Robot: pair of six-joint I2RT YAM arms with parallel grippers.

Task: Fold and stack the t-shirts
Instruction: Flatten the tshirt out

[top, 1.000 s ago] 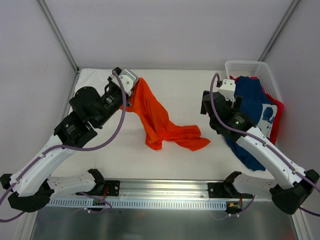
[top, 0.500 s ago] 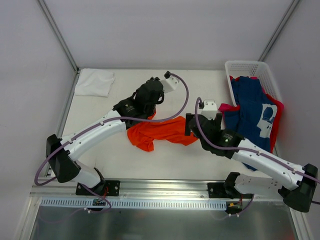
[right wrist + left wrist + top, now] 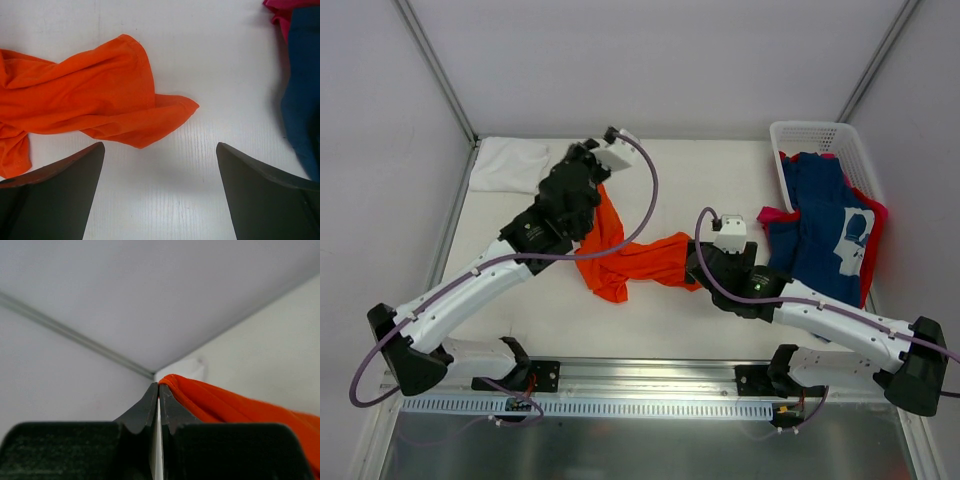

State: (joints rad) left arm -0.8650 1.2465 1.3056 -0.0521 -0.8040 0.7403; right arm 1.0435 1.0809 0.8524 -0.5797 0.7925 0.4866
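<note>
Pinching orange t-shirt edge, left gripper clamped shut, cloth trailing across mid-table. Right gripper spread wide above shirt's free corner, apparently touching nothing. White t-shirt at far-left corner; navy t-shirt draped over basket.

White table between pale grey walls, aluminium rail along its near edge.

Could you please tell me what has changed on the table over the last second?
The left gripper, shut on the orange t-shirt throughout, swung from the far left toward the middle, then partly back, leaving the shirt bunched mid-table. The right gripper, open, moved from beside the basket to the shirt's right end. The basket, navy t-shirt and white t-shirt stayed put.
</note>
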